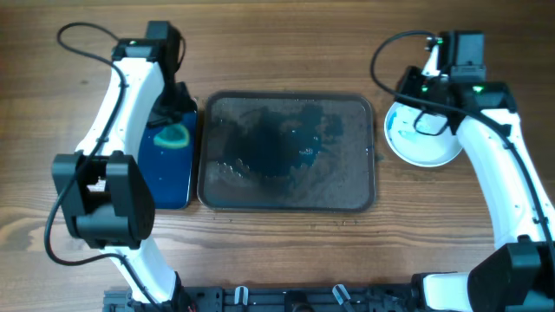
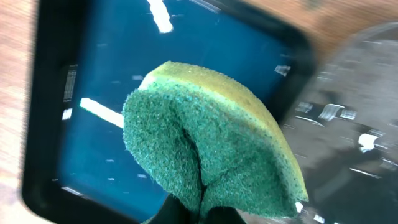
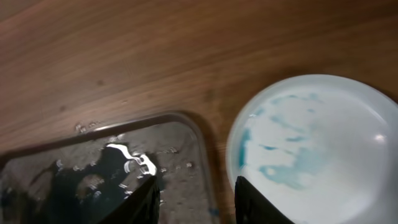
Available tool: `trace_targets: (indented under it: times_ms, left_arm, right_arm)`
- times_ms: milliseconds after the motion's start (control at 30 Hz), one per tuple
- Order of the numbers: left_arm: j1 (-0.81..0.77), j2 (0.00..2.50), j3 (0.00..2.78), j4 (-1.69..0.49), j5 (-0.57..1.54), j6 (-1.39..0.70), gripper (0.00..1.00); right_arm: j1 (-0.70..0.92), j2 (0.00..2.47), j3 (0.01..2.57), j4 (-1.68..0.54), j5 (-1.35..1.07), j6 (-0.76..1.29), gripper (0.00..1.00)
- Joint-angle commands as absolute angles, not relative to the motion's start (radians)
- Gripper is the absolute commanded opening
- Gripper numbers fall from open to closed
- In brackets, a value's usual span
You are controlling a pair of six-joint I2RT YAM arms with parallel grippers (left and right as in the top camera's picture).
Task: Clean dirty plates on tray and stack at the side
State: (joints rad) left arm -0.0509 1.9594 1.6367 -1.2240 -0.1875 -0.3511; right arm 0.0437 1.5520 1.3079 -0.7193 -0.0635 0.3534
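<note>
The large grey tray point(image 1: 351, 195) lies in the middle, wet and stained dark teal, with no plates on it. It also shows in the right wrist view point(image 3: 186, 155) and the left wrist view point(image 2: 354, 124). A white plate point(image 1: 434, 149) with teal smears sits on the table right of the tray, also in the right wrist view point(image 3: 311, 137). I cannot tell whether other plates lie under it. My right gripper point(image 1: 406, 88) point(image 3: 199, 199) is open and empty above the gap between tray and plate. My left gripper point(image 1: 176, 120) point(image 2: 199, 214) is shut on a folded green-and-yellow sponge point(image 1: 173, 136) point(image 2: 211, 149).
A smaller dark blue tray point(image 1: 169, 178) point(image 2: 93, 93) lies left of the grey tray, under the sponge. Water drops lie on the table near the grey tray's corner point(image 3: 84, 127). Bare wooden table point(image 1: 286, 52) surrounds the trays.
</note>
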Motion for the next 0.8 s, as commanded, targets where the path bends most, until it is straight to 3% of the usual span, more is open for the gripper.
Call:
trace_targets:
  times_ms: [0, 200, 233, 300, 333, 367, 767]
  left_arm:
    - [0.019, 1.944, 1.501, -1.135, -0.27, -0.231, 0.04]
    - [0.111, 1.944, 1.312, -0.965, -0.254, -0.112, 0.04]
    - [0.125, 1.944, 1.308, -0.963, -0.233, -0.112, 0.09]
    - [0.144, 1.934, 1.313, -0.966, -0.149, -0.111, 0.3]
    - [0.147, 1.921, 1.318, -0.965, -0.123, -0.111, 0.5]
    - [0.147, 1.903, 1.326, -0.965, -0.12, -0.111, 0.98]
    - [0.142, 1.457, 1.397, -0.968, 0.052, -0.112, 1.0]
  right_arm:
    - [0.087, 1.549, 1.317, -0.698, -0.067, 0.34, 0.41]
    - [0.094, 1.549, 1.317, -0.693, -0.056, 0.339, 0.42]
    - [0.093, 1.549, 1.317, -0.694, -0.056, 0.336, 0.42]
    - [0.093, 1.549, 1.317, -0.693, -0.056, 0.32, 0.43]
    - [0.094, 1.549, 1.317, -0.693, -0.056, 0.316, 0.43]
    - [0.094, 1.549, 1.317, -0.693, -0.056, 0.316, 0.43]
    - [0.096, 1.496, 1.355, -0.73, -0.14, 0.228, 0.53]
